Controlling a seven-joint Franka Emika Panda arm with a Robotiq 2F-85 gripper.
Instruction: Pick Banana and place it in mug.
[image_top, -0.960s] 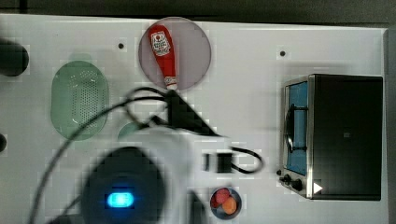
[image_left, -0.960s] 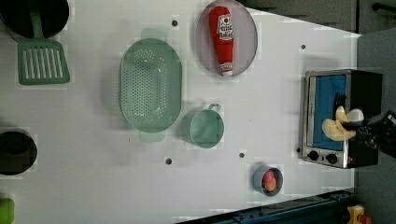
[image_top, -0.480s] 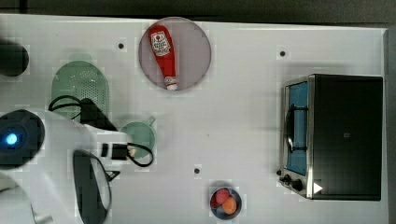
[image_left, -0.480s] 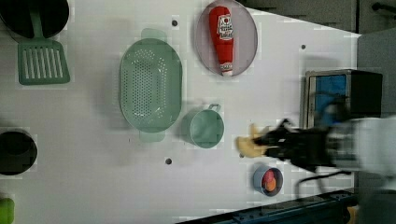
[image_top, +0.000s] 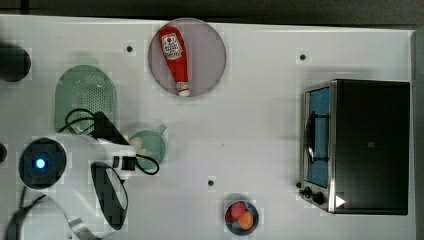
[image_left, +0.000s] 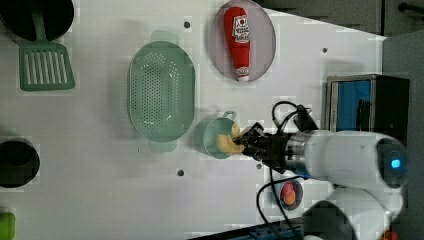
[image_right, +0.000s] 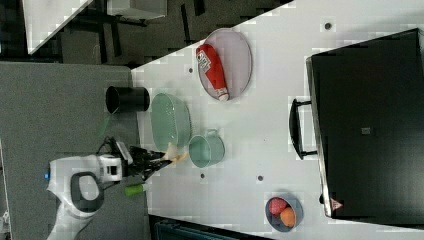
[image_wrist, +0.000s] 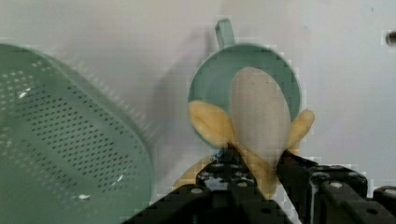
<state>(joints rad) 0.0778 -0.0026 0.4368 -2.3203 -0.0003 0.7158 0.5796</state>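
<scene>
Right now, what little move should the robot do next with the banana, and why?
Probably lower it a little, then let go. The tool grips the banana, which the wrist view shows over the mug's mouth. The right view shows it not yet inside the mug, so letting go now might miss.

Peeled pale banana (image_wrist: 259, 126) hangs over the upright teal mug (image_left: 212, 140), seemingly unreleased.

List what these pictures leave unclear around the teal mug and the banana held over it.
- Inside of the small round teal-green mug: its bottom is hidden in the wrist view by the peeled pale yellow toy banana.
- Banana's lower end: covered by the black claw in the wrist view.
- Mug's near side in the top view: covered by the white arm.
- Whether the banana touches the mug's rim: left view, too small to tell.
</scene>
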